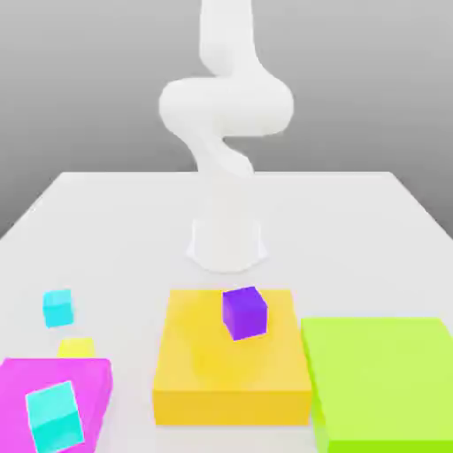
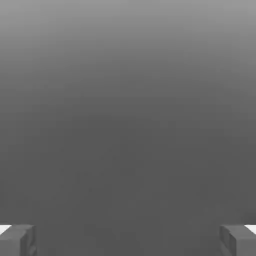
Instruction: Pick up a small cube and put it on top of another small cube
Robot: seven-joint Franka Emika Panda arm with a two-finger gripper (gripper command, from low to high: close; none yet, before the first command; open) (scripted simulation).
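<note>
In the hand view the gripper [image 2: 128,240] had its jaws spread wide: the two grey fingertips [image 2: 17,240] sat far apart at opposite edges, with nothing between them and nothing touching either one. Plain grey surface lay beyond them. The gripper held no object.

In the exterior view the white arm [image 1: 226,133] rose from its base [image 1: 226,243] at about twelve o'clock from the middle of the white table [image 1: 354,221].

The small purple cube [image 1: 244,312] rested on the big flat orange-yellow block [image 1: 230,372], toward that block's far edge, slightly turned so that a corner faced the camera. The block lay at about six o'clock from the arm's base.

The small bright-yellow cube [image 1: 76,347] sat on the table at about eight o'clock from the purple cube, well apart from it. It stood just behind the far edge of a magenta block [image 1: 88,385], which hid its lower part. A small cyan cube [image 1: 58,307] stood on the table near the yellow cube, at about eleven o'clock from it. A larger cyan cube [image 1: 56,417] rested tilted on the magenta block.

A flat lime-green block [image 1: 385,376] lay just beside the orange-yellow block, at about three o'clock from it.
</note>
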